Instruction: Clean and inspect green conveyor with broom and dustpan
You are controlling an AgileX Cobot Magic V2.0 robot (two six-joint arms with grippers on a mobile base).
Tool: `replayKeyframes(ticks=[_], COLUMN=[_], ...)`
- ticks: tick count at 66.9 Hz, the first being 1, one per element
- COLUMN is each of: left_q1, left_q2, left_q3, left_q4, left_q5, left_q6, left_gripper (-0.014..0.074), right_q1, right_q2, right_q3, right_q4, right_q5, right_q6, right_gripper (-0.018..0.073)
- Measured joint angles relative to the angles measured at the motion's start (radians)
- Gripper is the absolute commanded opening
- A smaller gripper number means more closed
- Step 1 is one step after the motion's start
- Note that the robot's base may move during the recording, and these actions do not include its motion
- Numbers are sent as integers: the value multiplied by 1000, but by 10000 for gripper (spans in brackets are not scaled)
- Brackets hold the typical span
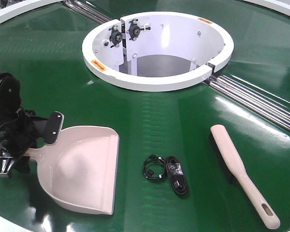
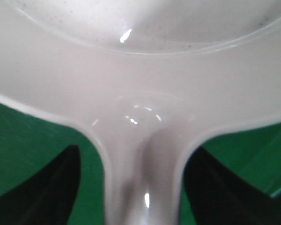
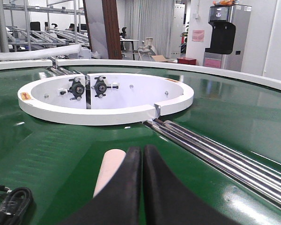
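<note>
My left gripper (image 1: 29,146) sits wide around the dustpan (image 1: 84,169) handle, so next I squeeze; my right gripper (image 3: 141,187) is pinched together.

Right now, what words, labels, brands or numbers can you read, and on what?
None legible.
The far orange sticker on the white ring-shaped hub: too small to read.
The left orange sticker on that hub: blurred.
The pink sign on the back wall: too small.
On the wide beige plastic dustpan, slim beige bristled broom and black coiled cable: no markings visible.
</note>
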Motion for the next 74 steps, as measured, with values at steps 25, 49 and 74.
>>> replayKeyframes(ticks=[25,49,74], left_q1=[0,0,-48], left_q2=[8,-84,-88], left_q3=[0,0,0], left_q4=[5,-1,24], left_q5=[-6,26,63], left_q6=[3,3,-37], left_gripper=[-8,-8,-8], right_q1=[0,0,0], right_q2=[0,0,0], right_q3=[0,0,0], right_q4=[0,0,0], right_q5=[0,0,0], right_q6=[0,0,0], right_gripper=[-10,-10,-10])
